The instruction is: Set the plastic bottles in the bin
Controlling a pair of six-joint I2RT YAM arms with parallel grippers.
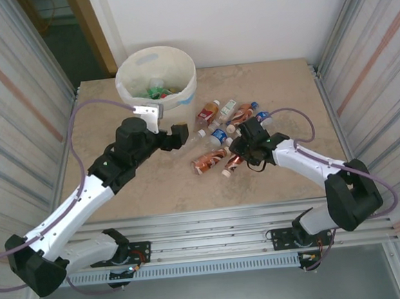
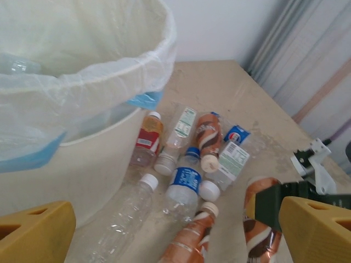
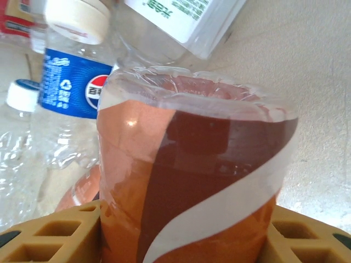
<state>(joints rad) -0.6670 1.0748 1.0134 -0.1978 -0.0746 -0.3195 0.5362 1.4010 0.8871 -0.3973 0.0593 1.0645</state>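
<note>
Your right end effector [image 3: 184, 233] clamps the brown-and-white bottle [image 3: 192, 159] across its long axis; the bin [image 1: 182, 95] lies far-left of it, beside your released left end effector [image 2: 176, 224].

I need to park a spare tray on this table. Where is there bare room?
Bare table lies at the far right, between the bottles and the side wall, and in front of them at the near edge. It is crowded between the bin and the right claw, which is shut on a brown bottle.
</note>
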